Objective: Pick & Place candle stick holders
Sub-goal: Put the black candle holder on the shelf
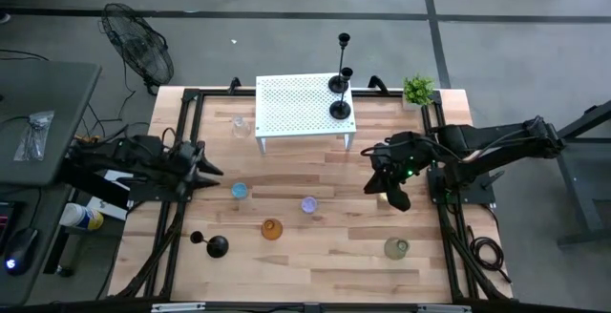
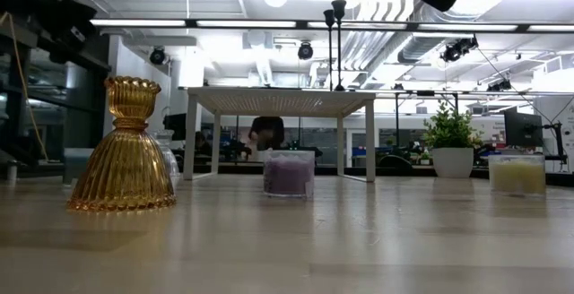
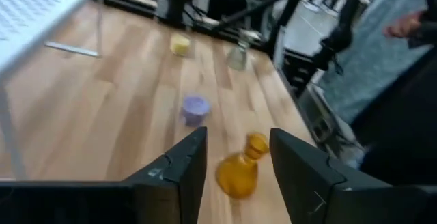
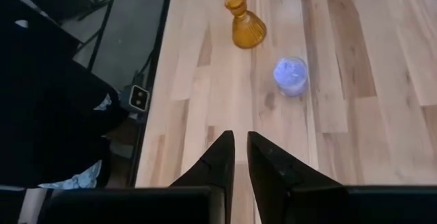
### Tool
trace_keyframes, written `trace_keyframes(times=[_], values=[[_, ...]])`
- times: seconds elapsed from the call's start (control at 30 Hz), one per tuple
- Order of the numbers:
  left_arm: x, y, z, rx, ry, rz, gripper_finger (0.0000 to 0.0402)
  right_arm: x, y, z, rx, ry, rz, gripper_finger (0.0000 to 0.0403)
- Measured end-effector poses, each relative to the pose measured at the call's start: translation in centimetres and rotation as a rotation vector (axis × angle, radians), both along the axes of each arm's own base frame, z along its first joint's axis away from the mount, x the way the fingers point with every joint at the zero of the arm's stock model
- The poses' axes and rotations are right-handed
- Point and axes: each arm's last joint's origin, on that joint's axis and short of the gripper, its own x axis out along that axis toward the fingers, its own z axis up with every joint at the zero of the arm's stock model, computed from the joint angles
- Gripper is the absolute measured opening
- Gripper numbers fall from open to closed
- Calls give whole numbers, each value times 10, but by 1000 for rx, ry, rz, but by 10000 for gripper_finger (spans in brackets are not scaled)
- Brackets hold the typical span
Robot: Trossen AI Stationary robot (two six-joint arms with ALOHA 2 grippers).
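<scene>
Presently, the left gripper (image 1: 212, 171) is hovering over the table's (image 1: 315, 270) left side with its fingers (image 3: 179, 173) parted and nothing between them, near a blue glass holder (image 1: 239, 191). The right gripper (image 1: 396, 198) is hanging at the right side, fingers pressed together, empty. Two black candlesticks (image 1: 341, 84) are standing on the white perforated stand (image 1: 296, 108); a third (image 1: 212, 244) is standing near the front left. Amber (image 1: 272, 228), purple (image 1: 308, 204) and pale green (image 1: 396, 247) holders are sitting apart on the wood.
</scene>
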Motion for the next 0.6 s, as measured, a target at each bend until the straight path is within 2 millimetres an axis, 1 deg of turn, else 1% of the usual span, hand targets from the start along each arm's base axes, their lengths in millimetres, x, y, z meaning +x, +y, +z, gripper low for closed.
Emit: trace_keyframes(times=[0.2, 0.4, 0.6], values=[[2, -3, 10, -47, 101, -88, 158, 1, -1, 0, -27, -14, -9, 33], [3, -7, 14, -94, 294, -176, 158, 0, -3, -1, -72, -14, 10, 33], [2, -10, 24, -138, 465, -291, 158, -1, -3, -2, -119, -17, 57, 33]])
